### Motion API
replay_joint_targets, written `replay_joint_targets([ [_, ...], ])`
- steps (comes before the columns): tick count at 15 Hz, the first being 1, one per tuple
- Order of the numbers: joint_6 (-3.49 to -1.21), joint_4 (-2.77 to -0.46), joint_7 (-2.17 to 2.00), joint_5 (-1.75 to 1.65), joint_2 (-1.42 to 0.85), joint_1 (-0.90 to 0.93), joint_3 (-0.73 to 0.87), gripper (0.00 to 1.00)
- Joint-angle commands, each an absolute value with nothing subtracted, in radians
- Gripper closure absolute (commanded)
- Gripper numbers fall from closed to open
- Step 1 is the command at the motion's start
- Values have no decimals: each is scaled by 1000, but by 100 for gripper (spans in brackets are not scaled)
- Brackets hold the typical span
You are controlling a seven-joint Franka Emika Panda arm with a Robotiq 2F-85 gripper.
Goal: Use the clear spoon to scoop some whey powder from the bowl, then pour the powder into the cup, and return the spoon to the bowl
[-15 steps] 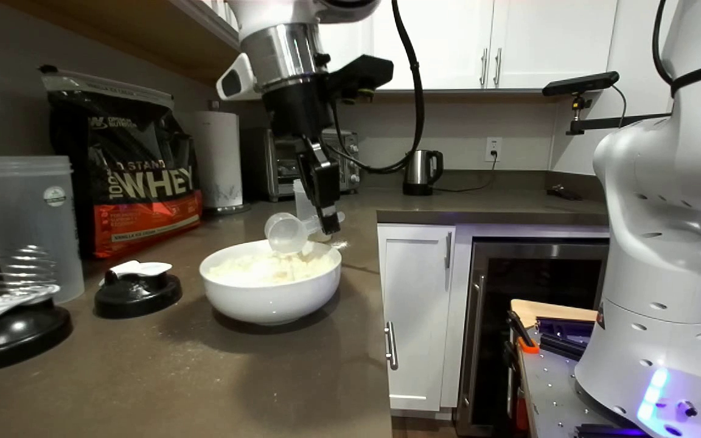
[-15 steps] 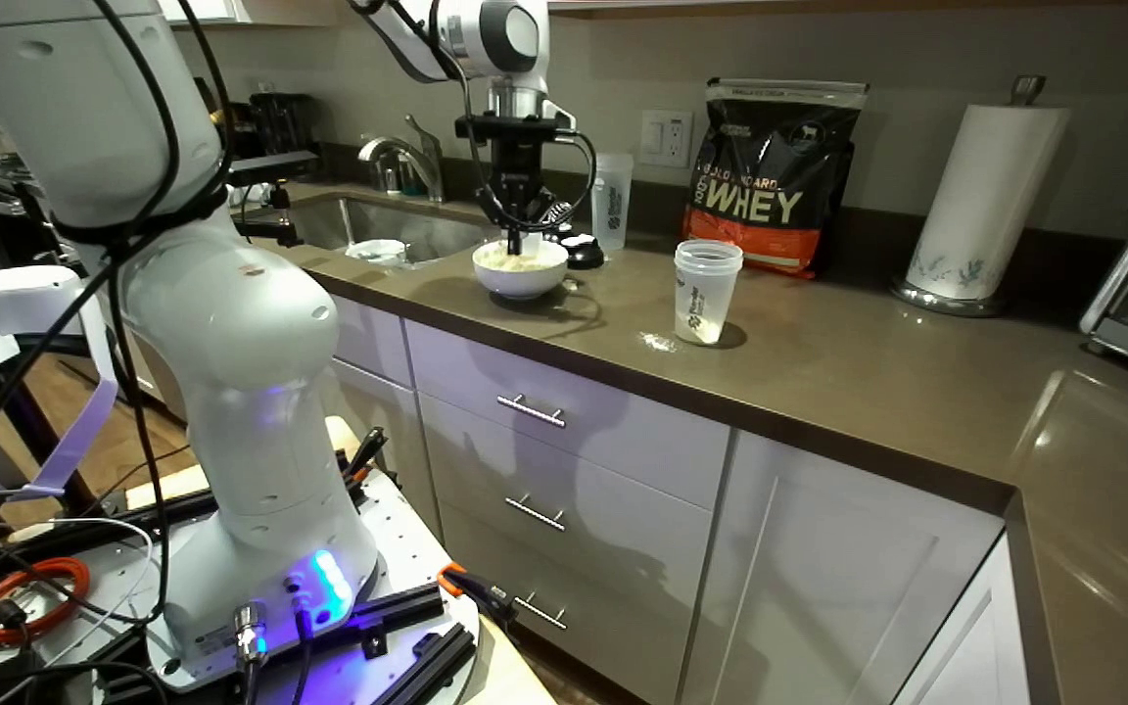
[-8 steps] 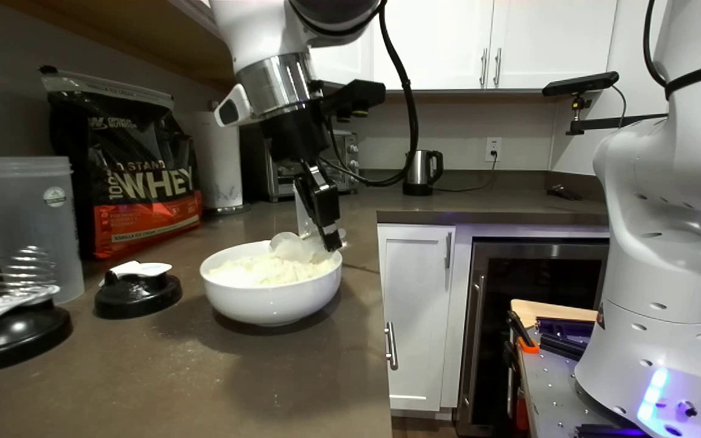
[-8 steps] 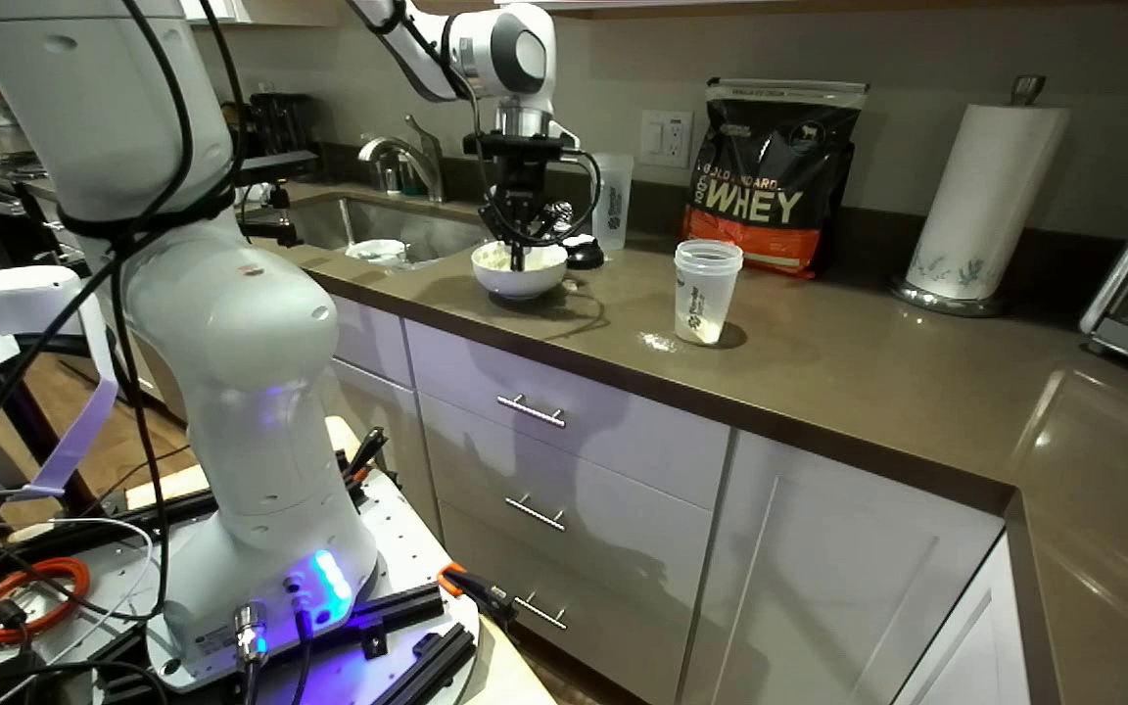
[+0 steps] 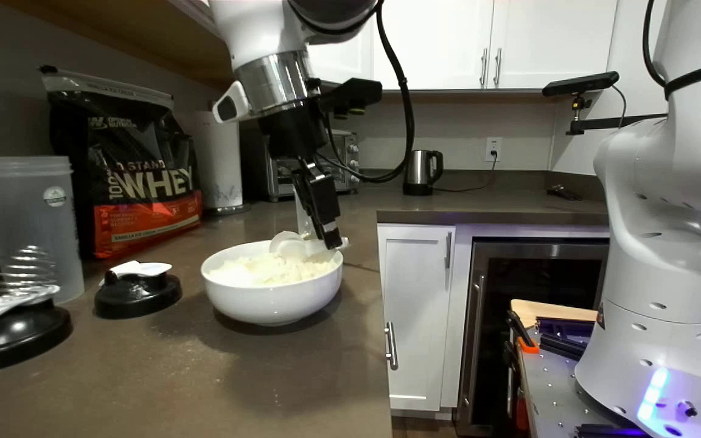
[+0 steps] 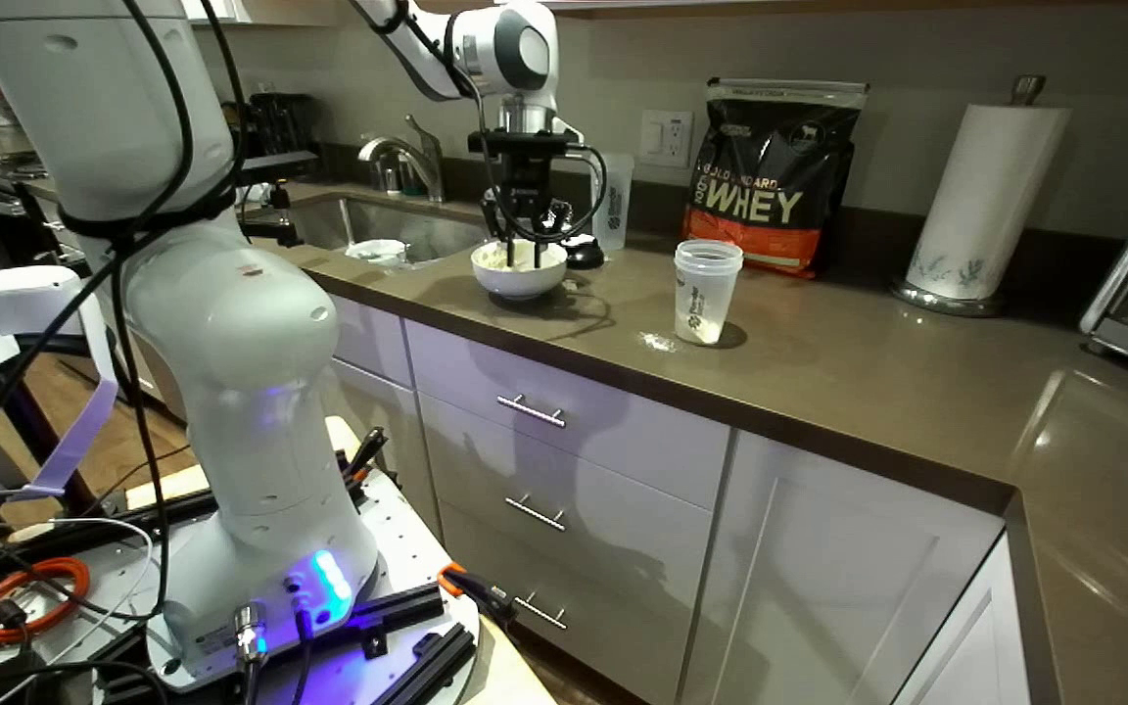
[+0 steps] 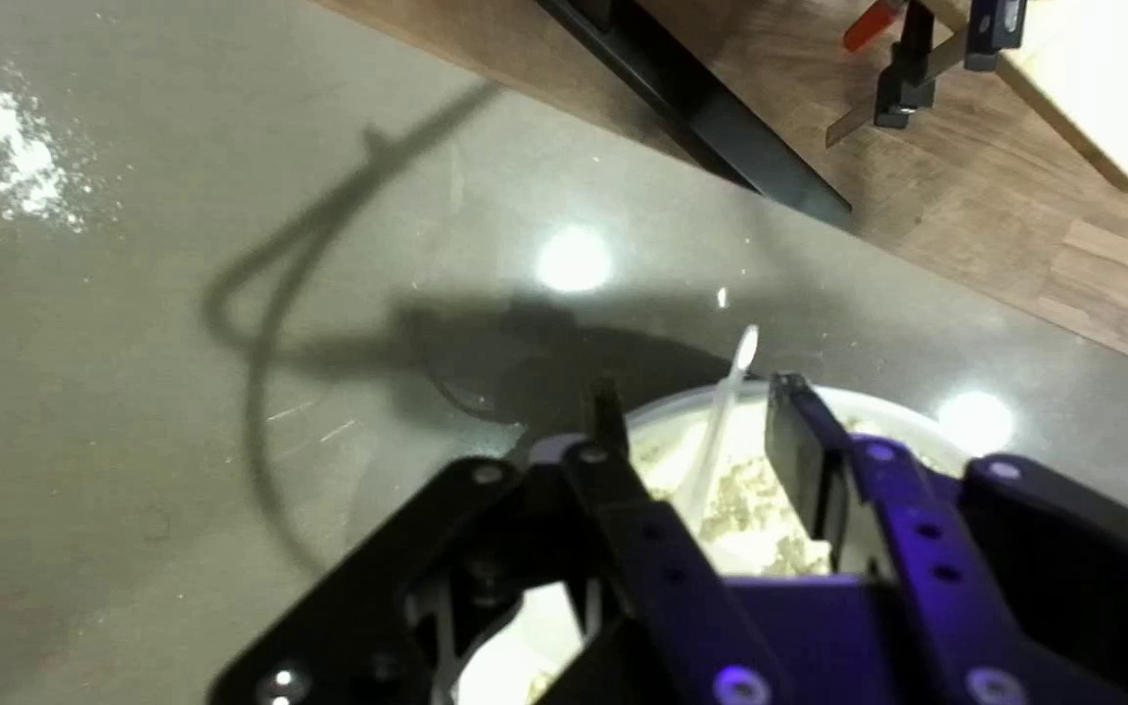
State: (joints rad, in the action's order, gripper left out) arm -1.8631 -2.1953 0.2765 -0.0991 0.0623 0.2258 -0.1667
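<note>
The clear spoon (image 5: 289, 246) lies in the white bowl (image 5: 271, 304), its scoop on the whey powder (image 5: 259, 271). In the wrist view its handle (image 7: 721, 431) crosses the bowl's rim (image 7: 877, 406) and sticks out beyond it. My gripper (image 5: 330, 236) is low over the bowl's rim. In the wrist view the gripper (image 7: 697, 392) is open, its fingers apart on either side of the handle, with gaps visible. The cup (image 6: 706, 289) stands upright on the counter with some powder at its bottom; in an exterior view it is partly hidden behind the gripper (image 5: 303, 218).
A clear shaker tumbler (image 5: 25, 213), black lids (image 5: 137, 295) and the WHEY bag (image 5: 137, 182) stand beside the bowl. Spilled powder (image 6: 657, 341) lies near the cup. A paper towel roll (image 6: 990, 196) stands farther along. The counter's front edge (image 6: 564, 348) is close to the bowl.
My gripper has moved down, lowering the spoon from above the powder into the bowl. The fingers have since opened and let go of the handle. The cup has not moved.
</note>
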Motion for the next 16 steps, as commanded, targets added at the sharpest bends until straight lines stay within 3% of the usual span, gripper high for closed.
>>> replay_joint_targets([
  [1,-1831,-2168,300,-115,76,214,-173,26],
  [4,-1834,-2161,306,-111,101,213,-171,6],
  [6,-1839,-2158,305,-110,118,213,-170,0],
  [16,-1852,-2163,297,-111,198,209,-152,0],
])
